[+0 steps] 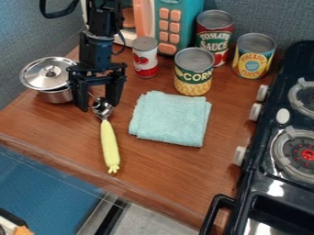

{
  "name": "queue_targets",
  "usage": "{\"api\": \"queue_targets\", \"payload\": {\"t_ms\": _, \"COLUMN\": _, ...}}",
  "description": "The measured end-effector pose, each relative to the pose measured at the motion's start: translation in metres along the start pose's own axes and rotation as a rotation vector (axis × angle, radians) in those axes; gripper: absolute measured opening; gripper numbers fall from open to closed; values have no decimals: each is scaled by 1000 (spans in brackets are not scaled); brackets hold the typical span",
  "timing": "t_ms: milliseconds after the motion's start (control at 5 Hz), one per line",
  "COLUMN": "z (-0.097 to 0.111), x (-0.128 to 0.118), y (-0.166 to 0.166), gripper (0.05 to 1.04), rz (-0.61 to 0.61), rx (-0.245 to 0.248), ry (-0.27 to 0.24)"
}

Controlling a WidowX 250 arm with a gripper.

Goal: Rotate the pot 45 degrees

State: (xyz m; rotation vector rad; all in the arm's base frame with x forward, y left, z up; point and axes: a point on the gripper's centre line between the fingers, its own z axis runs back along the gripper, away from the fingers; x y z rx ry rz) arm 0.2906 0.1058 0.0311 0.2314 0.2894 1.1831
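Pot (55, 96) on the bench (169, 165), left of the widely parted claw (98, 104), could be left unturned if only its lid (38, 77) is pushed; the nearby spoon (109, 144) could be snagged.

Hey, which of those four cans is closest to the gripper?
The small red-and-white can, right beside the gripper. It's the slimmest of the four, and the other three stand farther away, towards the stove.
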Motion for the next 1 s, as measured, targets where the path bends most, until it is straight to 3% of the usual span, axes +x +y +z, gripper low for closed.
{"api": "queue_targets", "payload": {"t_ms": 600, "z": 0, "x": 2, "y": -1, "gripper": 999, "rz": -44, "rx": -12, "ry": -9}}
{"api": "queue_targets", "payload": {"t_ms": 1000, "z": -4, "x": 8, "y": -1, "gripper": 999, "rz": -63, "rx": 8, "ry": -9}}
